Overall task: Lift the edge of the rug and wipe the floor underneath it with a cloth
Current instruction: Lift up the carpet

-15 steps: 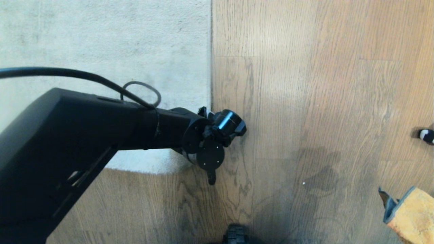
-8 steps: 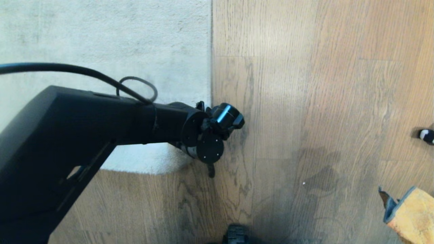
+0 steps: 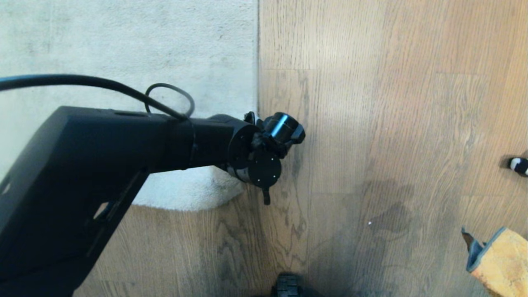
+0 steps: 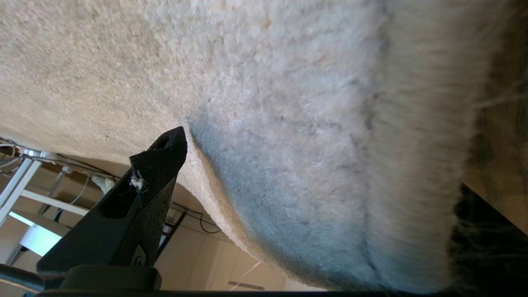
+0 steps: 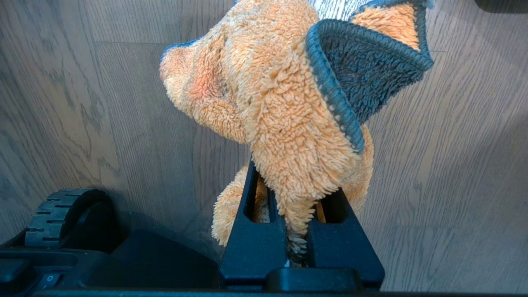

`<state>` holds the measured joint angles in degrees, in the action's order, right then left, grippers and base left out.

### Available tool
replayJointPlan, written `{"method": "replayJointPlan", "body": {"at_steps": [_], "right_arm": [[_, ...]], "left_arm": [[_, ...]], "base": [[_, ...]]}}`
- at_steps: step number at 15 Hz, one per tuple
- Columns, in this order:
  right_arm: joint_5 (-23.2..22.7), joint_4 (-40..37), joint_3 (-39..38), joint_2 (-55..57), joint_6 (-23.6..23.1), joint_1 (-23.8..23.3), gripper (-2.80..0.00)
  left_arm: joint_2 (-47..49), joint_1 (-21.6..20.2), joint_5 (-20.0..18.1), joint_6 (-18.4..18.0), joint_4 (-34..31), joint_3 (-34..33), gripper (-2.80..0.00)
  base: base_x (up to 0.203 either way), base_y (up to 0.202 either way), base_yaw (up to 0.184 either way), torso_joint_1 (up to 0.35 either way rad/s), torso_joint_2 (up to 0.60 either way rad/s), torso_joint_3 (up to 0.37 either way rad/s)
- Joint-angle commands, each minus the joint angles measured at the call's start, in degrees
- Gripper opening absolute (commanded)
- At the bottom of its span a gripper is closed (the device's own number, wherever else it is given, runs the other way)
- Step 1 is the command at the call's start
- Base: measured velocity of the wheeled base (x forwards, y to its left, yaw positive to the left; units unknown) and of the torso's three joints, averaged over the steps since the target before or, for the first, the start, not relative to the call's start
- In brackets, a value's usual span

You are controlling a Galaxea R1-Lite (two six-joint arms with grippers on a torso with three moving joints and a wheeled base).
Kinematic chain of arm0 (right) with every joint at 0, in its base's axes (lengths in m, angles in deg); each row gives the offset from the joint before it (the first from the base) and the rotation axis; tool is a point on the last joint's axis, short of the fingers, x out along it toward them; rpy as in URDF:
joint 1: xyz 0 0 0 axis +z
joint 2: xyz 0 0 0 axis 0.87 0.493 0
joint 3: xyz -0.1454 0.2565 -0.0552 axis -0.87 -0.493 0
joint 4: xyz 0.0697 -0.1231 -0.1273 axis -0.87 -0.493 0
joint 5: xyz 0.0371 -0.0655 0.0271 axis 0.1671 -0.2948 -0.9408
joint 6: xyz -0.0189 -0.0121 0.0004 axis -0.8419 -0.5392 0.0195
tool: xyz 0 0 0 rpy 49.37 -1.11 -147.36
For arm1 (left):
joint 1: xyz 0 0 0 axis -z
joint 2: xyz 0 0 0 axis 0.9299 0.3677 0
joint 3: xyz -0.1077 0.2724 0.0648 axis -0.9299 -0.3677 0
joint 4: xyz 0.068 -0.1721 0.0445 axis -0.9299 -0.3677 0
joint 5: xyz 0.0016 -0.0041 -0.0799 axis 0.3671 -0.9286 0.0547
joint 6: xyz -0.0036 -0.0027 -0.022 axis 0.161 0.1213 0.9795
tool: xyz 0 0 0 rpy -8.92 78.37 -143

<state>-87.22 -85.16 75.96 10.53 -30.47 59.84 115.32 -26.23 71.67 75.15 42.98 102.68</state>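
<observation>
Grey-beige pile marks the landmark throughout: the rug edge (image 3: pixel 256 74), a straight border meeting the floor (image 3: pixel 392 123) of brown wood-grain planks.

Head view: the left tool (image 3: pixel 264 165) sits at the rug's near corner, right on the border, where a lift of the edge would have to begin. Its fingers are hidden beneath the wrist here. Well away from the rug edge, across bare planks at the frame's lower corner, hangs the cloth (image 3: pixel 501 260), orange-tan with blue-grey trim, held clear, presumably until floor is exposed.

Left wrist view: the left tool (image 4: pixel 288 185) stands released, jaws spread wide. One black finger (image 4: pixel 144 194) lies over the pile and the rug edge (image 4: pixel 412 165) runs between the jaws; the other finger is barely seen, and contact cannot be judged. The spread suits straddling the hem before closing.

Right wrist view: the right tool (image 5: pixel 297 231) is clenched on the cloth (image 5: pixel 280 103), which hangs bunched above the floor (image 5: pixel 82 103), far from the rug edge.
</observation>
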Motion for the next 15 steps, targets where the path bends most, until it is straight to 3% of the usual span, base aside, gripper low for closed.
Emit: {"method": "replayJointPlan", "body": {"at_steps": [1,10,15], "right_arm": [[0.0,0.0,0.0,0.1,0.0,0.0,-2.80],[0.0,0.0,0.0,0.1,0.0,0.0,-2.80],[0.0,0.0,0.0,0.1,0.0,0.0,-2.80]], "left_arm": [[0.6,-0.2,0.4,0.0,0.7,0.4,0.00],[2.5,-1.4,4.3,-3.6,-1.2,6.8,0.00],[2.5,-2.1,4.7,-5.9,-1.0,7.7,0.00]], "base": [[0.000,0.000,0.000,0.000,0.00,0.000],[0.000,0.000,0.000,0.000,0.00,0.000],[0.000,0.000,0.000,0.000,0.00,0.000]]}}
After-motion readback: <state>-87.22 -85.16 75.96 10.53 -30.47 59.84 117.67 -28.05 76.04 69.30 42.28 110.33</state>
